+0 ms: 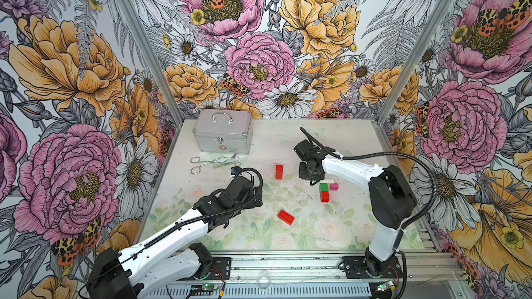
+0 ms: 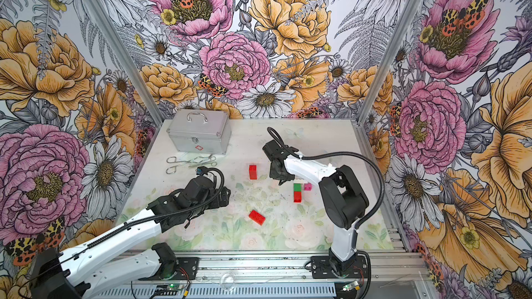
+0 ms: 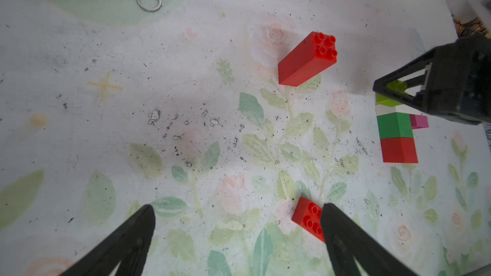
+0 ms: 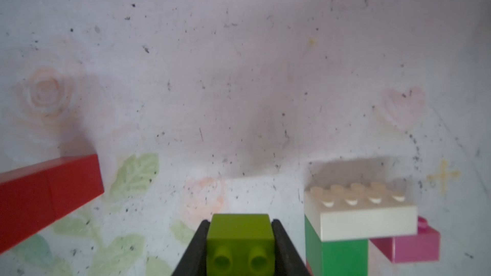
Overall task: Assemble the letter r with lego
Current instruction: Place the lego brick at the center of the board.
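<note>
Here, right claw (image 4: 240, 222) pinches lime brick (image 4: 240, 238); case (image 1: 222, 132) red-crossed.

The mat (image 3: 212, 128) lies bare between the left gripper's (image 3: 236, 208) wide-spread fingers (image 3: 127, 240) and ahead of them, save a flat red brick (image 3: 308, 216) partly behind one finger (image 3: 345, 237). The right gripper (image 4: 240, 224), clamped on a lime brick (image 4: 240, 245), has the stack (image 4: 366, 221) just beside one finger (image 4: 283, 248) and a long red brick (image 4: 47, 189) farther off beside its other. A bare lane runs forward between them.
</note>
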Controlling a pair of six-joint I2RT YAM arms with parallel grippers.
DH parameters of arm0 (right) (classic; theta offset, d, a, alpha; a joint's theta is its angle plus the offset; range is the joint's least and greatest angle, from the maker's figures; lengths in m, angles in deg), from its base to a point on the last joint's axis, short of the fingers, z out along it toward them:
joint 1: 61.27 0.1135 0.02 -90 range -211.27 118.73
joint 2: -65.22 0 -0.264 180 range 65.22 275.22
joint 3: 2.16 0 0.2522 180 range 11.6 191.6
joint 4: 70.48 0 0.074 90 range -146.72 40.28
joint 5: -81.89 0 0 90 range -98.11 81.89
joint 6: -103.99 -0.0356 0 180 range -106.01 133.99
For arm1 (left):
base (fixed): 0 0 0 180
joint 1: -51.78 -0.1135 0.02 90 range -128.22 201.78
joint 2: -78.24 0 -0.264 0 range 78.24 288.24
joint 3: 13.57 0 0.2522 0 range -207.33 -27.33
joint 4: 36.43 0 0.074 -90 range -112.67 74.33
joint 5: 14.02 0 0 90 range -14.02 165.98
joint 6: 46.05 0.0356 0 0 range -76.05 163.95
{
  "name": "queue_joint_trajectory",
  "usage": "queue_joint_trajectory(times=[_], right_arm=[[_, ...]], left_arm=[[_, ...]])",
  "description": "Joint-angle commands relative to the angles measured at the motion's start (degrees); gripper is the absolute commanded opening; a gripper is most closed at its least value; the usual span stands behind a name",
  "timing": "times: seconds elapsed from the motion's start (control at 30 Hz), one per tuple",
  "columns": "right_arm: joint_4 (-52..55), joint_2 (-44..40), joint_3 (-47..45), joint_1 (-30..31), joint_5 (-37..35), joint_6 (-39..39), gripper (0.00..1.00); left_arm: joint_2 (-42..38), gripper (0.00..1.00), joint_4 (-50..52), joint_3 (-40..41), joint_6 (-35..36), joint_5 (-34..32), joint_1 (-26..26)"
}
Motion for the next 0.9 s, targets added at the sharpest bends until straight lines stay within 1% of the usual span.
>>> queue_joint_trajectory(times=[0.0, 0.13, 0.17, 0.2, 0.3, 0.4, 0.47, 0.5, 0.57, 0.63, 0.67, 0.8, 0.87], right_arm=[[1.11, 4.31, 4.08, -1.59, 2.89, 5.02, 0.27], [0.98, 7.38, 6.32, -2.65, 3.52, 6.0, 0.27], [0.98, 7.93, 6.63, -2.76, 3.87, 6.19, 0.27], [1.06, 8.4, 6.84, -2.77, 4.08, 6.35, 0.27], [1.07, 9.07, 6.26, -2.8, 4.1, 6.45, 0.28], [1.07, 8.89, 5.58, -2.78, 3.86, 6.51, 0.3], [1.07, 8.47, 5.21, -2.75, 3.64, 6.46, 0.35], [1.07, 8.29, 5.11, -2.82, 3.49, 6.48, 0.39], [1.09, 7.92, 5.07, -2.77, 3.51, 6.6, 0.49], [1.07, 7.02, 4.8, -2.76, 3.24, 6.55, 0.61], [1.07, 6.44, 4.68, -2.69, 3.05, 6.5, 0.64], [2.36, 2.42, 3.82, -2.19, 2.31, 4.62, 0.67], [4.04, -0.78, 3.2, -0.87, 1.47, 2.27, 0.69]], left_arm=[[1.51, 0.99, -1.66, -2.4, 3.0, 2.05, -1.37], [1.54, 0.99, -1.72, -2.87, 3.57, 2.04, -2.53], [1.46, 0.99, -1.77, -2.91, 3.71, 4.0, -2.9], [1.46, 0.99, -1.76, -2.9, 3.94, 4.44, -3.31], [1.51, 0.99, -1.76, -2.66, 4.39, 5.19, -4.41], [1.36, 0.99, -1.91, -2.26, 4.41, 5.53, -4.78], [1.2, 0.99, -2.02, -2.13, 4.44, 5.71, -4.96], [1.13, 0.99, -2.01, -2.01, 4.46, 5.78, -4.94], [0.96, 0.99, -2.03, -1.89, 4.35, 5.97, -4.97], [0.51, 0.99, -2.03, -1.69, 4.19, 5.99, -4.97], [0.15, 0.99, -1.95, -1.59, 4.15, 6.09, -4.96], [-1.89, 0.99, -1.77, -0.51, 3.42, 5.97, -4.95], [-3.28, 0.99, -1.68, 0.72, 2.97, 5.77, -5.1]])
